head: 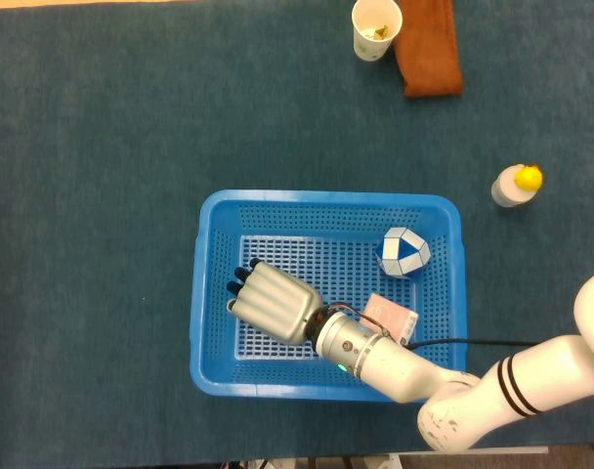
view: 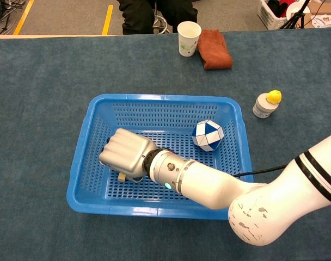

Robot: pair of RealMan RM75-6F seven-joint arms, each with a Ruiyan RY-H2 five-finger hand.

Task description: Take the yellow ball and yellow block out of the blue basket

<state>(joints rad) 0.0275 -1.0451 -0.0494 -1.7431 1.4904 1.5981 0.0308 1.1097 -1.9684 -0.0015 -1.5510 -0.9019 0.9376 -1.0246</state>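
Right hand (view: 126,154) curled low in blue basket (view: 89,136), grasp unclear, blue-white ball (view: 208,135) beside forearm

The blue perforated plastic basket (head: 211,293) (view: 84,163) sits on the teal cloth-covered table (head: 92,147) (view: 40,70), near its front edge. Inside the basket, the right hand (head: 275,302) (view: 125,154) lies in the left half, down on the basket floor, over a small yellow block (view: 121,176) whose end shows just under it in the chest view. The blue-and-white faceted ball (head: 403,252) (view: 208,135) lies in the basket's rear right part, and a flat pink-and-white packet (head: 391,315) lies in front of it, beside the forearm. Outside, to the right of the basket, stands a small bottle with a yellow cap (head: 517,185) (view: 265,105). At the table's far edge, a white paper cup (head: 376,28) (view: 188,38) stands just left of a folded rust-brown cloth (head: 430,49) (view: 213,49).
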